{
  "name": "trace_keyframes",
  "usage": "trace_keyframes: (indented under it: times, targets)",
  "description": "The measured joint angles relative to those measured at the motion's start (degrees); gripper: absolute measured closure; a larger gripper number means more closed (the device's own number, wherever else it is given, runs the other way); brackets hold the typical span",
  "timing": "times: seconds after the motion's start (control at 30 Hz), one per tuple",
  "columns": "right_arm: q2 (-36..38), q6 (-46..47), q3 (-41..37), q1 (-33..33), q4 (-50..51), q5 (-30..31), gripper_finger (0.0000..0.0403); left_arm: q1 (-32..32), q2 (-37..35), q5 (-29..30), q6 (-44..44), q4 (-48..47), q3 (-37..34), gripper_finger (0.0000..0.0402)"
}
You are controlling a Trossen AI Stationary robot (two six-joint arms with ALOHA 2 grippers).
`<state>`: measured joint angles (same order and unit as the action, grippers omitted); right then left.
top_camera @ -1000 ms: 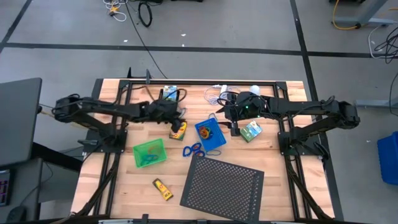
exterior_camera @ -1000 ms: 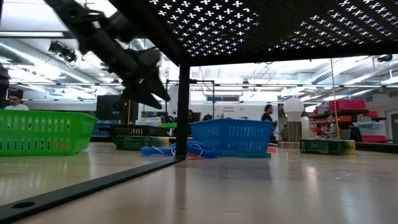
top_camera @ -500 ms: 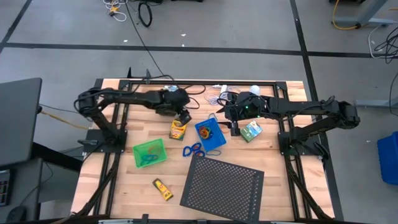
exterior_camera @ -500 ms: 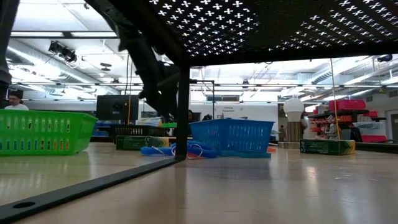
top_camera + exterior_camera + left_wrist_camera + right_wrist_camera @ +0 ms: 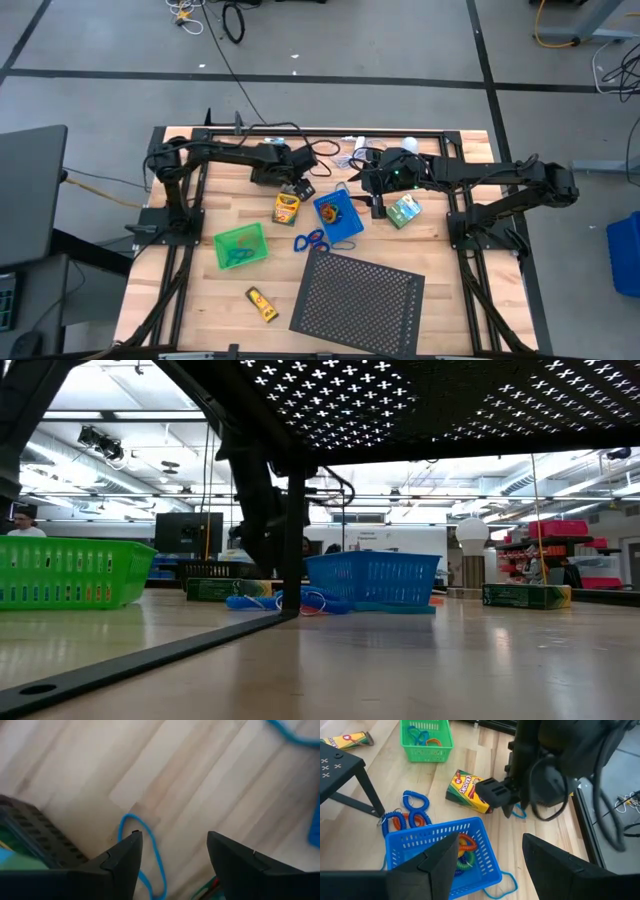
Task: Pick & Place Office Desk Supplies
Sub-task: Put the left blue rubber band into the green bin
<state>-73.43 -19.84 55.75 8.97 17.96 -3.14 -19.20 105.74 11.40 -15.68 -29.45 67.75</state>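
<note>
I count two trays (image 5: 240, 245), one crayon box (image 5: 287, 208); left gripper (image 5: 506, 806) and right gripper (image 5: 378, 206) gape, empty.

Left gripper (image 5: 301, 190) reaches low toward the counter's middle, jaws apart and empty; right gripper (image 5: 378, 207) hangs mid-counter, jaws apart, empty.

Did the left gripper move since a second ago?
Yes. In the low view the left gripper has come down; in the high view it stays near the crayon box, short of the blue tray.
</note>
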Motion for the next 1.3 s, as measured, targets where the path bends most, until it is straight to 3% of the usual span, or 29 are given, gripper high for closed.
trace_keyframes:
  times: [0.7,0.87,1.1,1.3]
  targets:
    - [0.0,-0.1,0.0,0.0,-0.4,0.0,0.0174,-4.3,4.1,-5.8,2.8,-2.6,0.5,0.0184]
    - [0.0,-0.2,0.0,0.0,-0.4,0.0,0.0174,-4.5,4.1,-6.9,3.1,-2.7,0.5,0.0242]
    - [0.0,-0.4,0.0,0.0,-0.4,0.0,0.0174,-4.5,4.1,-9.3,5.4,-2.1,0.5,0.0384]
    - [0.0,-0.4,0.0,0.0,-0.4,0.0,0.0174,-3.6,4.2,-7.7,6.7,-1.9,0.8,0.0397]
